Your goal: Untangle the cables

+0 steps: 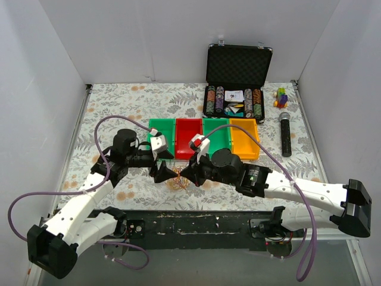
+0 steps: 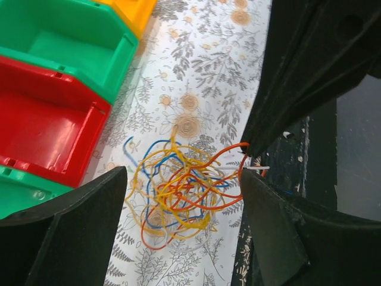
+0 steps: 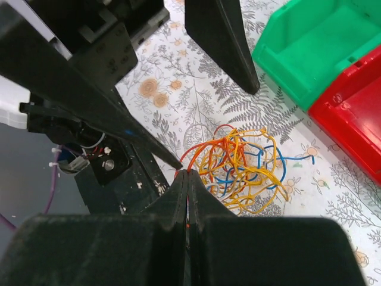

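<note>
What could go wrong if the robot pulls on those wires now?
The right gripper pinches just an orange strand of the wires, and the open left gripper holds nothing down, so a pull may drag the whole bundle or tighten the tangle. The grippers sit close and might bump.

The cables (image 1: 177,182) (from above) are too small to separate.

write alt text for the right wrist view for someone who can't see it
The right gripper, clamped shut, pinches an orange strand at the edge of the cables, a small tangle of orange, yellow and blue wire on a floral tablecloth. The left gripper is open beside the tangle; a green bin and a red bin sit at right.
</note>
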Controlling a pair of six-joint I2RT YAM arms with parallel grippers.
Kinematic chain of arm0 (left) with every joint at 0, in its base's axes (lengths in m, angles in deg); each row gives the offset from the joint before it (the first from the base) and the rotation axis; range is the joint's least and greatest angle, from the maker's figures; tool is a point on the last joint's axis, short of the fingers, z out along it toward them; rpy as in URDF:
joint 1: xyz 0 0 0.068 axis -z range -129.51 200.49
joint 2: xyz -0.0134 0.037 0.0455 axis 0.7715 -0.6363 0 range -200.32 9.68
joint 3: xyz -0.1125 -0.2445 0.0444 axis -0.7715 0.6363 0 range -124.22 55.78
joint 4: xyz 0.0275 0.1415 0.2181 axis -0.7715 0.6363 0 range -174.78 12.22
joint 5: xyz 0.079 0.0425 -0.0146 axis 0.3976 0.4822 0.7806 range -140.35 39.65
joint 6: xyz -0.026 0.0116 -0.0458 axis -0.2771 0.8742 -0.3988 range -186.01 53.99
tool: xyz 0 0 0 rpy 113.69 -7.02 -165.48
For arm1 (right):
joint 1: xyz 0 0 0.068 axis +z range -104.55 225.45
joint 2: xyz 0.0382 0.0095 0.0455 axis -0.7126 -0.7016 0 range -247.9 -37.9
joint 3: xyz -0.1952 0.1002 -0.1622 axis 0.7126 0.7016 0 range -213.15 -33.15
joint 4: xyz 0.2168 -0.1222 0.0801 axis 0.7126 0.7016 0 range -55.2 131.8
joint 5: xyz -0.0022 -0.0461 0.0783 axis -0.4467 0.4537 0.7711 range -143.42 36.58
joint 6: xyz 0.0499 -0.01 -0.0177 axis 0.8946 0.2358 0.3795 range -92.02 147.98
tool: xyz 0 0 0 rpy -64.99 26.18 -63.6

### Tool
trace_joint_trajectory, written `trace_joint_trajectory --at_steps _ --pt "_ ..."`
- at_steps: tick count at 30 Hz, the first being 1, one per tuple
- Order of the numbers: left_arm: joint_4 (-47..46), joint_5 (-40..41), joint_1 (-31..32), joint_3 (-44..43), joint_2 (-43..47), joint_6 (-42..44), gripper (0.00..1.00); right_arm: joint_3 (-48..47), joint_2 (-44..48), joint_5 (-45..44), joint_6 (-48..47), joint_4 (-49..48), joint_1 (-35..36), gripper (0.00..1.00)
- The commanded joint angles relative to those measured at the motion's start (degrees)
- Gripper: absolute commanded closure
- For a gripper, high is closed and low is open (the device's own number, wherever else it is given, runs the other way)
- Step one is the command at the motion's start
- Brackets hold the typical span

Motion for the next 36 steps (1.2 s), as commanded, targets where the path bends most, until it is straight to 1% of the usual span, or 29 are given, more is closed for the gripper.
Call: trace_joint_trajectory --at_steps 1,3,5,6,7,9,11,12,13,17,18,19,20,21,22,24,25,26,27,28,32,34,36 --pt "5.3 -9.2 0.4 -0.4 0.6 13.4 0.20 -3.8 0.2 3.5 -1.9 -4.3 0.3 0.99" --pt "5.5 -9.4 0.4 0.5 1.6 16.6 0.17 -4.3 -0.1 4.7 -2.3 -4.1 0.4 0.99" --pt "5.4 -9.4 0.4 0.5 2.1 17.9 0.16 -4.4 -0.4 5.4 -2.8 -4.0 0.3 0.99" --pt "5.5 -9.6 0.4 0.2 1.8 17.9 0.17 -4.6 -0.6 5.5 -2.7 -3.7 0.3 0.99" --pt "5.6 -10.0 0.4 -0.2 1.5 17.8 0.19 -4.9 -1.0 7.4 -2.9 -3.6 0.3 0.99" --pt "6.0 -10.8 0.4 -1.5 0.5 17.6 0.26 -5.1 -1.1 7.9 -3.0 -3.4 0.3 0.99" --pt "7.2 -11.8 0.4 -3.1 -0.6 17.7 0.35 -5.4 -1.6 8.0 -3.1 -3.2 0.3 0.99" --pt "8.1 -12.6 0.4 -3.9 -1.2 18.0 0.44 -5.5 -1.6 7.8 -3.0 -3.0 0.3 0.99" --pt "9.3 -13.6 0.4 -4.8 -1.9 19.0 0.48 -5.4 -1.7 7.7 -3.1 -3.0 0.3 0.99" --pt "13.5 -17.8 0.4 -6.2 -3.0 20.8 0.76 -5.7 -1.7 7.4 -3.3 -3.0 0.3 0.99" --pt "14.7 -18.0 0.4 -6.3 -3.1 23.1 0.84 -5.9 -1.7 6.9 -3.3 -3.1 0.3 0.99" --pt "15.7 -18.2 0.5 -6.4 -3.2 24.0 0.93 -6.0 -1.7 6.6 -3.3 -3.1 0.3 0.99" --pt "16.4 -18.0 0.5 -6.5 -3.3 24.7 1.00 -6.0 -1.7 6.2 -3.3 -3.1 0.3 0.99" --pt "17.1 -17.9 0.5 -6.5 -3.3 25.2 1.00 -6.0 -1.6 6.2 -3.2 -3.1 0.3 0.99" --pt "17.5 -17.6 0.5 -6.5 -3.0 25.6 1.00 -5.9 -1.4 4.2 -3.3 -3.0 0.3 0.94" --pt "17.3 -17.3 0.5 -6.6 -2.5 25.7 1.00 -5.4 -0.8 3.0 -3.4 -3.2 0.3 0.81" --pt "17.1 -17.3 0.5 -6.6 -2.3 25.5 1.00 -4.8 -0.4 2.4 -3.5 -3.3 0.3 0.68" --pt "16.2 -17.2 0.5 -6.8 -2.3 24.4 1.00 -4.5 0.1 1.6 -3.5 -3.1 0.3 0.45" --pt "15.7 -17.1 0.5 -7.2 -2.0 23.6 1.00 -3.9 0.5 0.7 -3.7 -2.7 0.4 0.26" --pt "15.4 -17.2 0.5 -8.1 -2.0 23.2 1.00 -3.5 1.0 -0.9 -4.2 -1.9 0.3 0.14" --pt "14.0 -17.3 0.5 -11.7 -2.2 21.5 1.00 1.9 4.2 -5.4 -4.7 -0.2 0.3 0.11" --pt "13.0 -16.9 0.6 -12.8 -2.3 18.4 1.00 4.8 6.1 -5.6 -4.3 -0.7 0.3 0.11" --pt "12.3 -16.3 0.5 -13.7 -2.3 17.1 1.00 7.1 7.5 -4.4 -3.9 -1.2 0.3 0.10"
